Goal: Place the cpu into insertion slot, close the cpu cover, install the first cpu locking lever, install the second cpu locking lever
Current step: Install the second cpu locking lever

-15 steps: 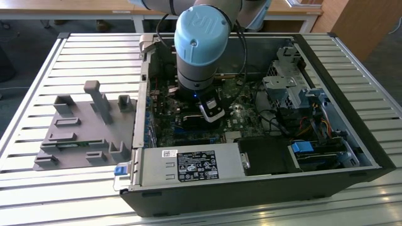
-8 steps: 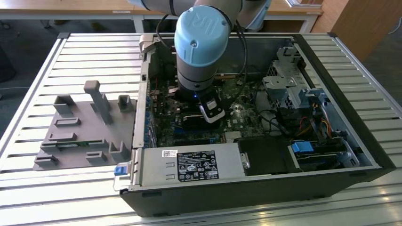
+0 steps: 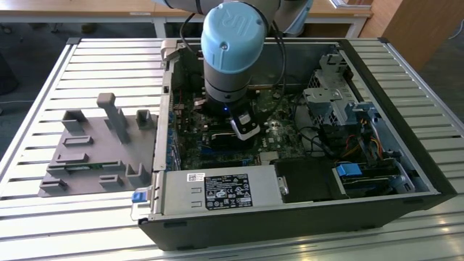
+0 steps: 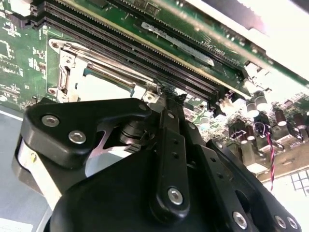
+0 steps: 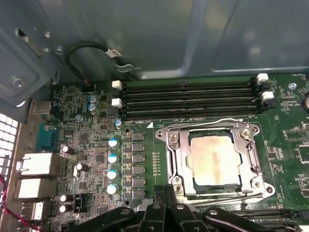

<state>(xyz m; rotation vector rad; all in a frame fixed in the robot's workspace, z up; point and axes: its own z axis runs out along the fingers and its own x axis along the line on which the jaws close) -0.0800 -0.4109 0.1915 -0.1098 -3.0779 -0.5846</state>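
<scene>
In the exterior view, the gripper is seen low over the motherboard. In the first wrist view, the cpu lies seated under the closed cpu cover (levers apparently latched). In the second wrist view, the fingers are pressed together, seemingly empty; a lever could be knocked loose if brushed.

A slatted white metal surface carries an open computer case and, just beside it toward the exterior view's left, a grey holder tray with upright posts.
</scene>
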